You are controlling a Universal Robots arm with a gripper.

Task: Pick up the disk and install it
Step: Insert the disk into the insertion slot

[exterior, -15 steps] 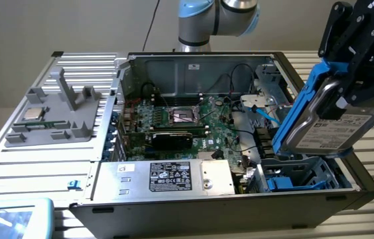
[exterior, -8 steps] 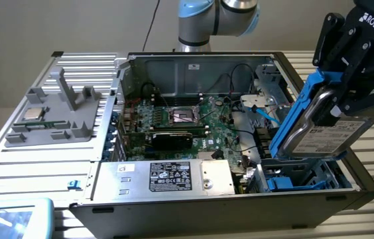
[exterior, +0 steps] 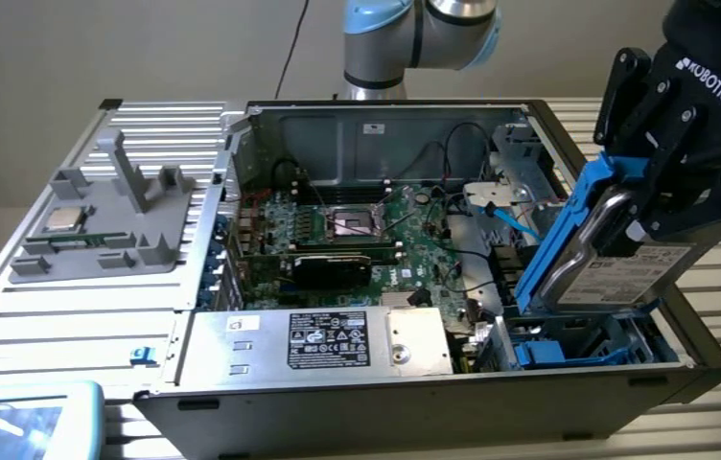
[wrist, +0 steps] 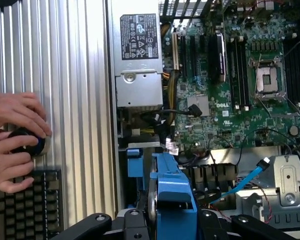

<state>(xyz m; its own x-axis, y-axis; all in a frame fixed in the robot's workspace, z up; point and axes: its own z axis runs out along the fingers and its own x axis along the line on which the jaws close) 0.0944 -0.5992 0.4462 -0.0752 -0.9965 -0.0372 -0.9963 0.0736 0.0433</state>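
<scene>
The gripper [exterior: 652, 196] is clamped partway closed on the disk [exterior: 616, 273], which hangs tilted just above the drive bay [exterior: 591, 347] at the case's corner. Best bet: square the blue carrier with the bay, ease down, and dodge the blue cable [exterior: 514, 222]. Count: one disk, one bay, one blue cable.

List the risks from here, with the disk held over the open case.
1. The gripper holds the disk tilted on edge above the drive bay; a lower corner of its blue carrier may catch on the bay's frame and jam.
2. The blue cable runs close beside the carrier and could be snagged or pinched.
3. If the grip slips, the disk would likely fall into the case onto the parts below.
</scene>
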